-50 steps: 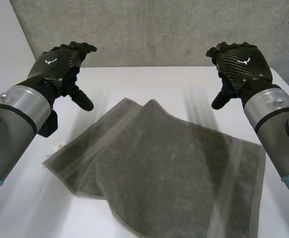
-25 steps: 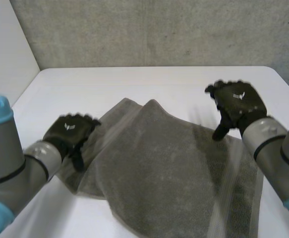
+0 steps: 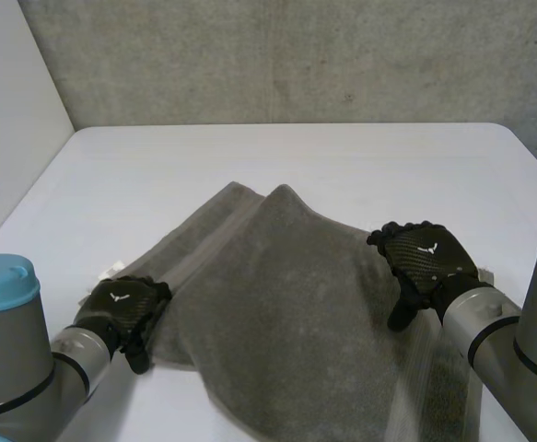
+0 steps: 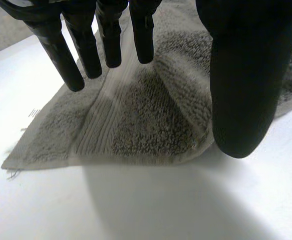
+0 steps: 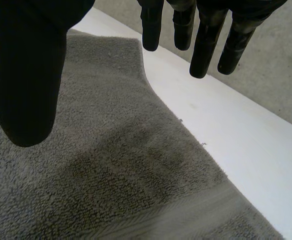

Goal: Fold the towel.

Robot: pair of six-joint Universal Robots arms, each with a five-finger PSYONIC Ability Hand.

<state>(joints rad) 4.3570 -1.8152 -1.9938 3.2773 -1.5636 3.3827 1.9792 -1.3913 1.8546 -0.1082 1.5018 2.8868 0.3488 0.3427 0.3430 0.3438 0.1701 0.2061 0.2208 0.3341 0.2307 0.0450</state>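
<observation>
On the table [image 3: 250, 157], towel [image 3: 277, 295] lengthwise left to near-right, left hand [image 3: 121, 306] and right hand [image 3: 425, 262] splayed, empty.

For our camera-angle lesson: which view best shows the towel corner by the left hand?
The left wrist view: the towel corner lies flat past the left hand's straight fingers. In the head view that hand mostly covers it; the right wrist view shows a different towel edge.

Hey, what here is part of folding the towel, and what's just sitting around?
Part of the job: towel; left hand, open at the towel's near corner; right hand, open at its far edge.
Just there: table; wall.
</observation>
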